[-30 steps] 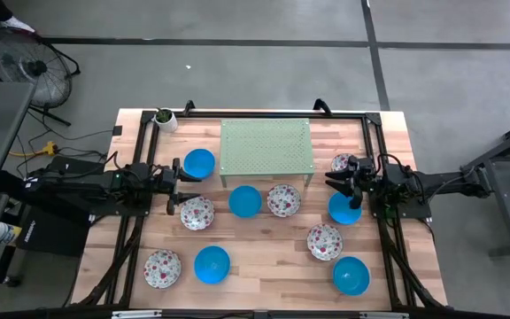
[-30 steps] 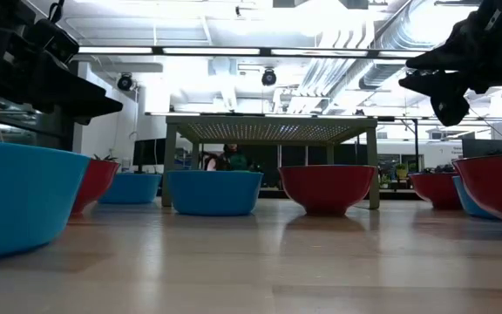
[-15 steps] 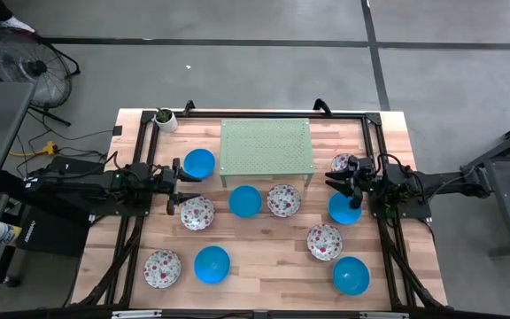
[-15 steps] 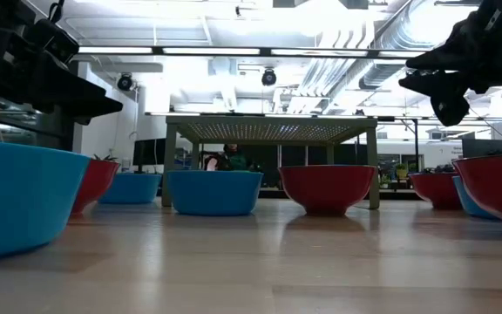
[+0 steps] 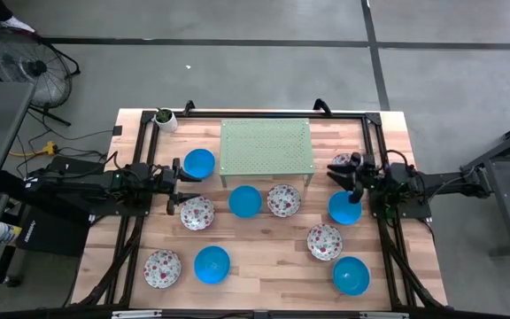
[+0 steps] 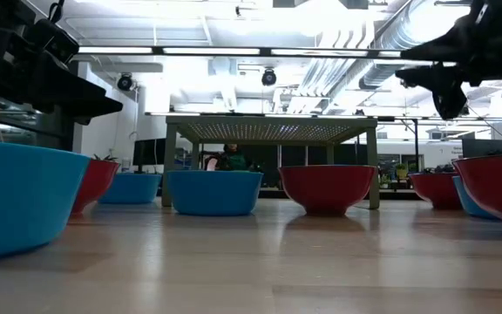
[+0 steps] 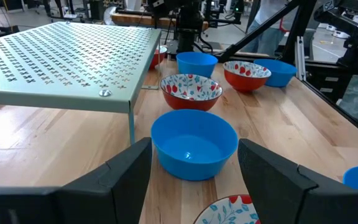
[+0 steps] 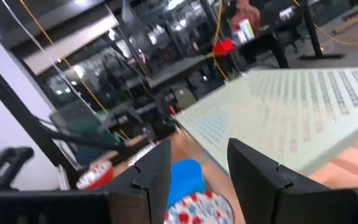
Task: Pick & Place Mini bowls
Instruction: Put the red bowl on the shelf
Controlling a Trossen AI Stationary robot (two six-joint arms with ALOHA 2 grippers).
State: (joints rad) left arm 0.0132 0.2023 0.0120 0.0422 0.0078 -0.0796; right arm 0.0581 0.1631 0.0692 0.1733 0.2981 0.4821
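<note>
Several mini bowls stand upright on the wooden table: blue ones (image 5: 199, 162), (image 5: 244, 200), (image 5: 343, 207), and floral ones (image 5: 283, 200), (image 5: 196, 213), (image 5: 324, 241). My left gripper (image 5: 177, 182) hovers open at the table's left, between a blue and a floral bowl. In its wrist view a blue bowl (image 7: 193, 143) sits ahead of its fingers, untouched. My right gripper (image 5: 336, 170) hovers open and level at the table's right, above a floral bowl (image 5: 338, 160) that it partly hides. Its wrist view shows a blue bowl (image 8: 185, 174) and a floral bowl (image 8: 201, 208) ahead.
A pale green perforated stand (image 5: 266, 146) on legs stands at the far middle. A small white pot with a plant (image 5: 164, 118) sits at the far left corner. More bowls (image 5: 212, 263), (image 5: 161, 268), (image 5: 351, 276) lie along the near edge. A black frame (image 5: 374, 120) borders the table.
My right gripper has tipped its fingers up to level and swung a little toward the table's far edge, staying open and high above the bowls. No bowl has moved.
</note>
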